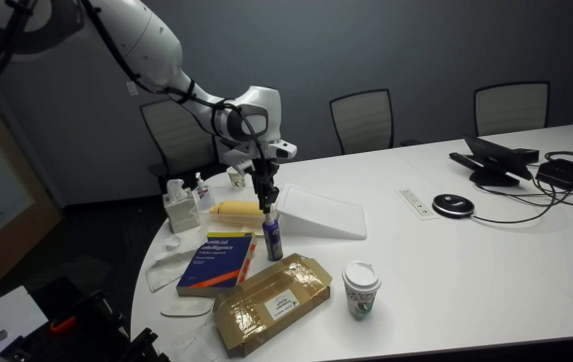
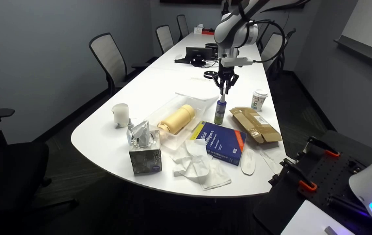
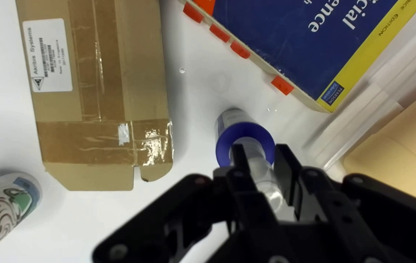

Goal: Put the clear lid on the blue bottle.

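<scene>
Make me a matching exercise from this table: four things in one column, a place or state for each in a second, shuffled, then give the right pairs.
Things
1. Blue bottle
2. Artificial Intelligence textbook
3. Paper coffee cup
4. Yellow bottle

Places or states
A. lying on its side in a clear bin
B. topped with a white lid
C. standing beneath the gripper
D. red tabs along an edge

Right pairs: 1-C, 2-D, 3-B, 4-A.
</scene>
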